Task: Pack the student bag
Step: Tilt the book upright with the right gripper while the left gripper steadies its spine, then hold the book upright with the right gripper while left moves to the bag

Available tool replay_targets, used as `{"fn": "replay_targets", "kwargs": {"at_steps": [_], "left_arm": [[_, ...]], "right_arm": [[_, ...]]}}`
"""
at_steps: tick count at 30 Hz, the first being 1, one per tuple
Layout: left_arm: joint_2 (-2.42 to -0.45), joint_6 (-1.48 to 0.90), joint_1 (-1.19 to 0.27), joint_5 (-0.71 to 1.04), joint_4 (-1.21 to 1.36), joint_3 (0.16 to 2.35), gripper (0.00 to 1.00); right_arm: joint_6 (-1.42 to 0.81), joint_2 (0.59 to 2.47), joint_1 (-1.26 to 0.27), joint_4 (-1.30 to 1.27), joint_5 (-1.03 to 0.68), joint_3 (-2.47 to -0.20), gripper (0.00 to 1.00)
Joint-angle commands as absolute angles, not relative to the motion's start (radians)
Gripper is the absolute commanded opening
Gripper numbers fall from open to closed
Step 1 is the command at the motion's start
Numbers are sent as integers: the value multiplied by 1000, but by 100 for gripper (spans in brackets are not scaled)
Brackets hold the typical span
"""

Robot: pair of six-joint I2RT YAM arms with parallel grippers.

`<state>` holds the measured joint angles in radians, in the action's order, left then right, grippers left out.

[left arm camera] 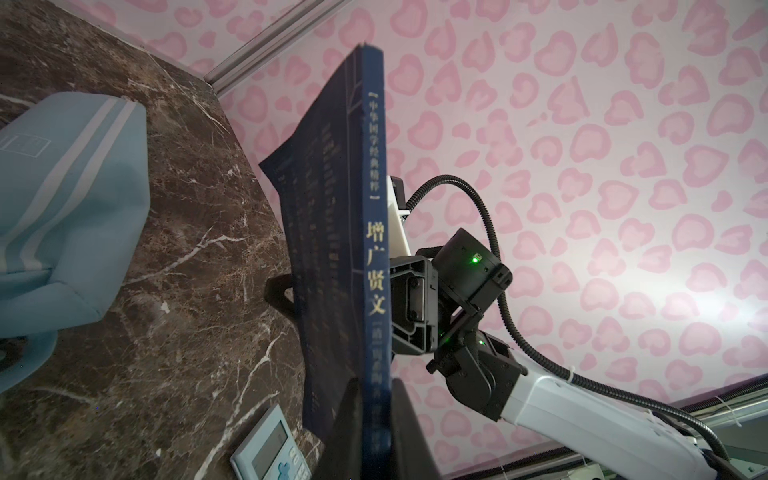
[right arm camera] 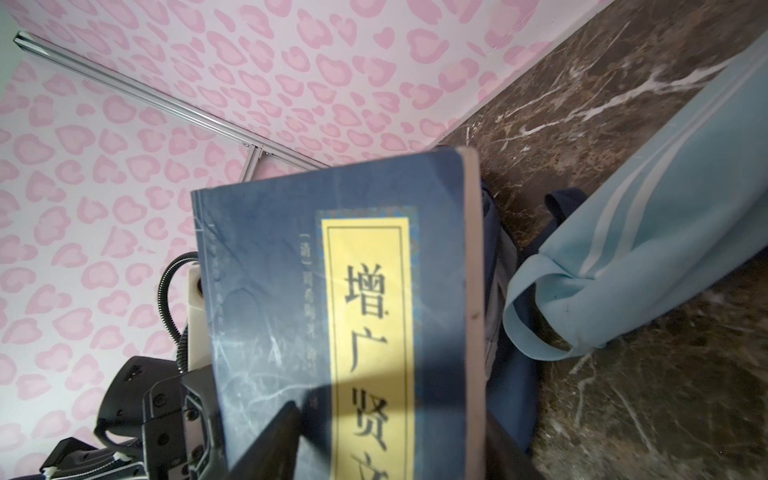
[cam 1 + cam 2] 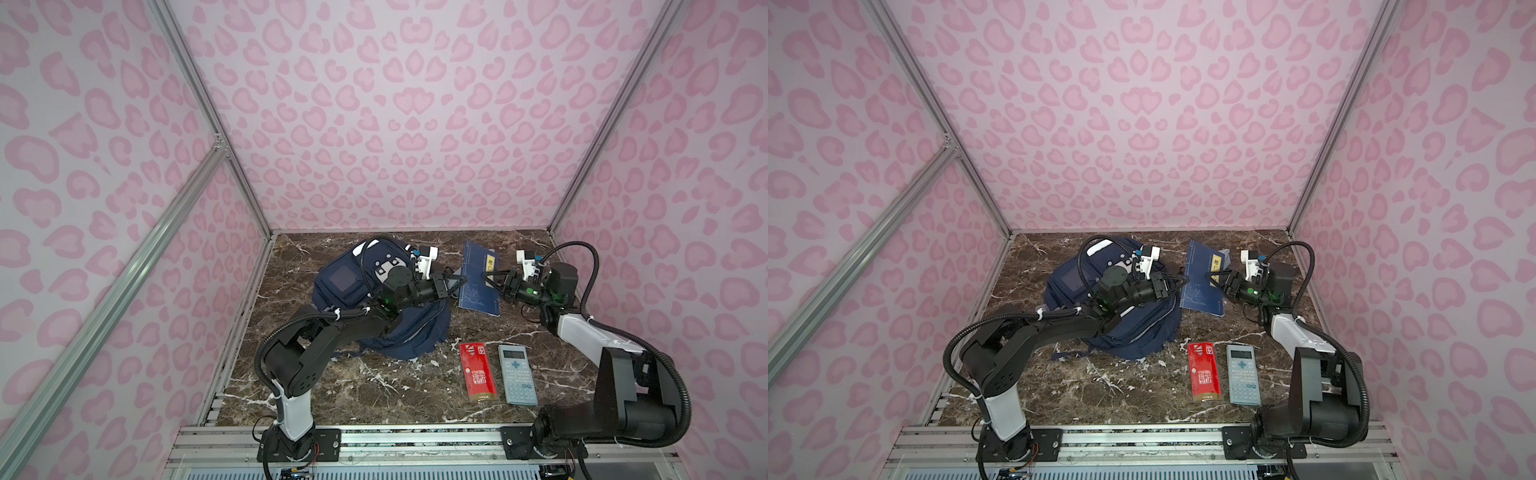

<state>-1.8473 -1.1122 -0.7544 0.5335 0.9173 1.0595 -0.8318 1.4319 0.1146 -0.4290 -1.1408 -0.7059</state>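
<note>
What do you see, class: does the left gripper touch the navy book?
Touching. In the left wrist view the left gripper clamps the navy book between its fingers, with no gap.

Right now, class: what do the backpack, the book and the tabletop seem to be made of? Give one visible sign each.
Backpack: matt navy woven fabric; it slumps and wrinkles. Book: paper with a soft card cover, faint sheen; scuffed and creased. Tabletop: brown marble or a marble-look print; white veins.
</note>
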Motion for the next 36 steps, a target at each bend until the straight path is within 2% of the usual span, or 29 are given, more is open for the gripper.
{"fn": "replay_targets", "kwargs": {"at_steps": [1, 6, 7, 9, 10, 12, 14, 16, 19, 24, 26, 29, 36], "left_arm": [[-1850, -1129, -747, 573, 1051, 1057, 3], [-1875, -1134, -729, 577, 1035, 1058, 3], [-1877, -1134, -725, 575, 1031, 1057, 3], [-1878, -1131, -719, 572, 1028, 1049, 7], [-1876, -1123, -717, 573, 1010, 1048, 18], [-1857, -1071, -705, 561, 891, 1054, 56], [-1810, -910, -702, 501, 612, 1083, 74], [-1750, -705, -708, 336, 265, 1132, 79], [-1670, -514, -713, 88, -19, 1133, 77], [-1651, -278, -726, -133, -287, 1135, 68], [-1652, -224, -753, -206, -328, 1123, 68], [-1667, -201, -788, -256, -363, 1117, 74], [-1818, -182, -830, -350, -394, 1183, 81]], "right_arm": [[-884, 1445, 115, -519, -1153, -697, 39], [-895, 1442, 126, -537, -1172, -688, 4], [-892, 1435, 131, -531, -1169, -685, 0], [-876, 1422, 143, -512, -1166, -679, 0], [-862, 1415, 150, -492, -1166, -680, 0], [-845, 1399, 167, -458, -1161, -678, 0], [-829, 1365, 184, -414, -1145, -674, 0], [-761, 1320, 204, -257, -1090, -697, 0], [-624, 1258, 213, -20, -992, -756, 0], [-637, 1214, 209, 17, -982, -778, 0], [-642, 1209, 202, 20, -979, -784, 0], [-650, 1209, 190, 16, -981, -788, 0], [-664, 1213, 136, 7, -962, -793, 0]]}}
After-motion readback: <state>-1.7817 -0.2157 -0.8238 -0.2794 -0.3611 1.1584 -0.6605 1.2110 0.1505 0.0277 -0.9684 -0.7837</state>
